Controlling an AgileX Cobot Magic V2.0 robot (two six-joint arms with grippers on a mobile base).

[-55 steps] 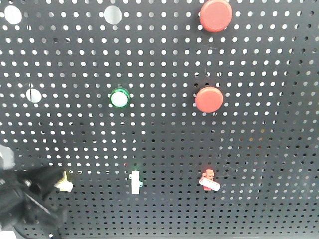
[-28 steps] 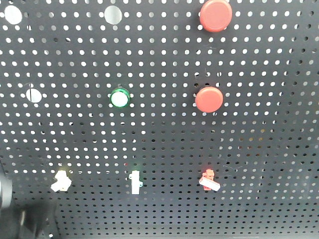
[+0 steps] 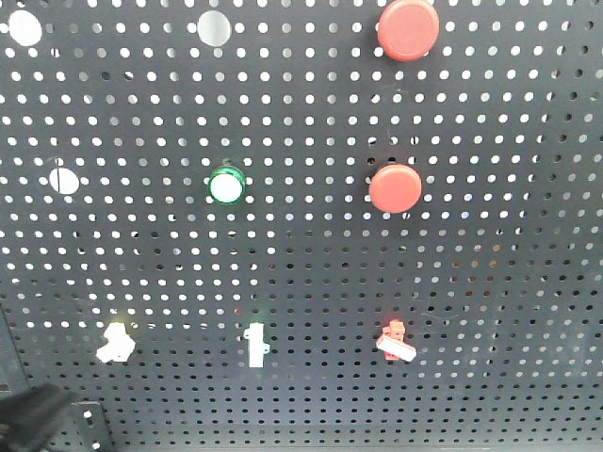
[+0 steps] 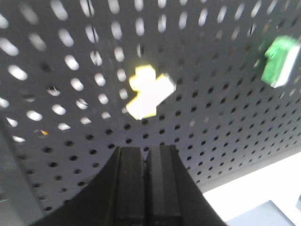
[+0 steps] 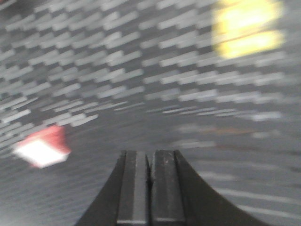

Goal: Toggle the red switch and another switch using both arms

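Observation:
The red switch (image 3: 396, 341) sits low on the right of the black pegboard (image 3: 311, 264), its white lever angled down to the right. It shows blurred at the left of the right wrist view (image 5: 43, 147). My right gripper (image 5: 150, 153) is shut, below and to the right of it, apart from it. The other switch, pale yellow (image 3: 115, 343), is low on the left. In the left wrist view this yellow switch (image 4: 149, 91) lies above my left gripper (image 4: 144, 149), which is shut and clear of it. Only a dark bit of the left arm (image 3: 33, 419) shows in the front view.
A white toggle with a green base (image 3: 255, 344) stands between the two switches and also appears in the left wrist view (image 4: 278, 61). A green round button (image 3: 226, 185) and two big red push buttons (image 3: 395, 187) (image 3: 408, 28) sit higher. A blurred yellow shape (image 5: 247, 26) is at the upper right.
My left arm has drawn back down and left from the yellow switch, which was partly covered a second ago and now shows whole. The red switch looks unchanged.

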